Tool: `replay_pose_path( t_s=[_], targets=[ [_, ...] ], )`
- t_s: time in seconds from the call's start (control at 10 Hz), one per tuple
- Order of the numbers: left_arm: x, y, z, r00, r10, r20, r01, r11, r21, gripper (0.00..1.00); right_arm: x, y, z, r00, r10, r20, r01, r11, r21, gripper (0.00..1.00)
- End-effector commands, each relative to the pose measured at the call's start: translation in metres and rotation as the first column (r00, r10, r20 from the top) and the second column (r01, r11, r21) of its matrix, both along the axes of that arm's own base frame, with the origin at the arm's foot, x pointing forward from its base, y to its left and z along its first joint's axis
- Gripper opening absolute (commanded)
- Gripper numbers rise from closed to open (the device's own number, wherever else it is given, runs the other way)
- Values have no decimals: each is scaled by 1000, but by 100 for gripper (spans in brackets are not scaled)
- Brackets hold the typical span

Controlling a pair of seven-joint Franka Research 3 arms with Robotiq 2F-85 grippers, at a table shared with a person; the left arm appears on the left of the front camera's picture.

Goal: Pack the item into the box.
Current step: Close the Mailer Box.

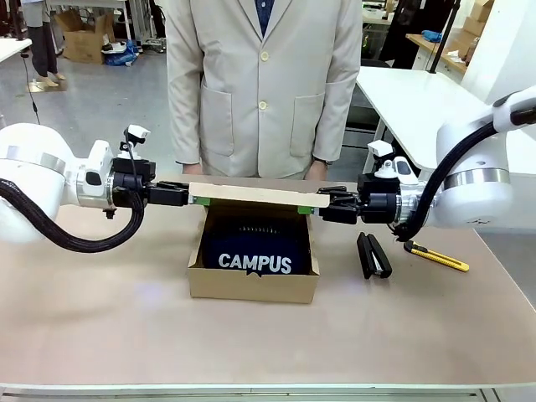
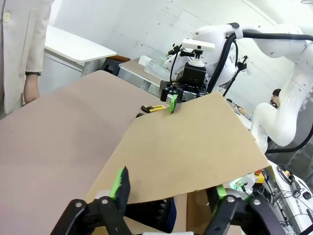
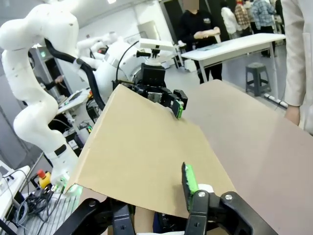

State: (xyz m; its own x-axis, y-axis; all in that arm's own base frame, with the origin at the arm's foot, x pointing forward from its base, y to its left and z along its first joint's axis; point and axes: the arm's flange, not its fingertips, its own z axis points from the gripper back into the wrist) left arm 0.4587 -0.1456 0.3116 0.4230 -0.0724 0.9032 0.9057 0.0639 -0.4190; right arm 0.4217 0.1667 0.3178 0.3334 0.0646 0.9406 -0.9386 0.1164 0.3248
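The brown cardboard box (image 1: 251, 286) sits mid-table. In it lies the item, a navy pouch (image 1: 251, 243) with white "CAMPUS" lettering. The hinged lid (image 1: 247, 194) slants up from the box's far side toward the front camera and hides the pouch's far part. My left gripper (image 1: 188, 198) is at the lid's left end, and my right gripper (image 1: 321, 201) is at its right end. In the left wrist view the left gripper (image 2: 168, 188) has its jaws spread wide, the lid's (image 2: 190, 147) near edge lying across them. The right gripper (image 3: 142, 196) also stands wide at the lid's (image 3: 142, 152) other edge.
A black stapler (image 1: 373, 255) and a yellow utility knife (image 1: 437, 258) lie to the right of the box. A person in a beige coat (image 1: 264, 84) stands at the table's far edge, hands at their sides. Bare tabletop (image 1: 100, 318) lies in front and to the left.
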Motion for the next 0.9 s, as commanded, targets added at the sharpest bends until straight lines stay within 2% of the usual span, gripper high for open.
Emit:
replay_pose_path(
  t_s=[0.0,0.5,0.8],
  targets=[
    [-3,3,6,1000,0,25,0,1000,-3,100,-5,-2,3,999,-32,29,32,999,18,100],
    [-11,18,11,995,75,66,-74,997,-27,100,-12,-38,8,995,-100,20,100,995,10,100],
    [-37,52,15,971,198,133,-198,980,-18,100,-17,-78,12,984,-178,8,177,982,69,100]
  ],
)
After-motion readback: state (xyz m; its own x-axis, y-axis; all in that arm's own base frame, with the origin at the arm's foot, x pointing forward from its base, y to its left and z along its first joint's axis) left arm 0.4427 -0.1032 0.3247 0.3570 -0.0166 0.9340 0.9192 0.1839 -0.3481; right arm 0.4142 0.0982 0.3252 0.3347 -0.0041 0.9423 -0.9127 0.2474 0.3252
